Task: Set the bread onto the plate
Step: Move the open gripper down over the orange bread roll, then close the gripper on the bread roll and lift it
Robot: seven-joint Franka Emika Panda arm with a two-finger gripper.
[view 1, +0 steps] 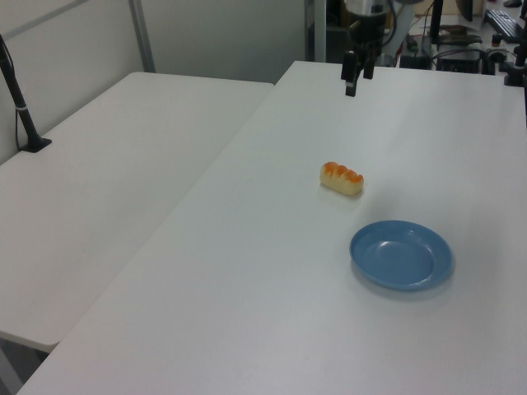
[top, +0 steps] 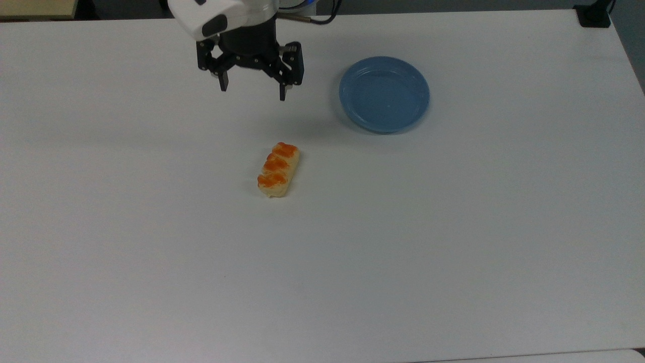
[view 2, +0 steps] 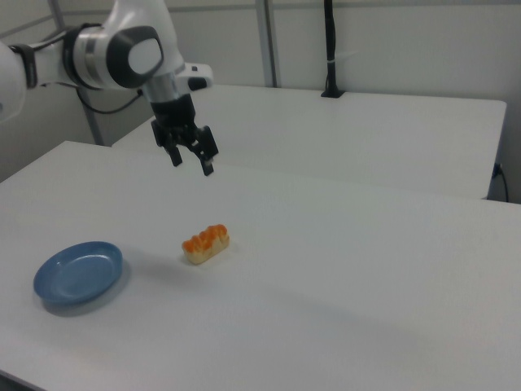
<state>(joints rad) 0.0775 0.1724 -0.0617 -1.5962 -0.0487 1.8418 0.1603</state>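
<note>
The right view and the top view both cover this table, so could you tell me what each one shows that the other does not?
Only the right view shows the arm's upper links, a second table behind, and the gap under the raised gripper. Only the top view shows the bread pointing lengthwise toward the open gripper, plate off to the top view's right. Both show the bread lying on the table, apart from the plate.

Small oblong pale-yellow bread (top: 278, 169) with three orange-brown glazed bumps, lying flat on white table, bumps up. Round shallow light-blue plate (top: 384, 94) with raised rim, upright, holding nothing, well apart toward the top view's upper right.
</note>
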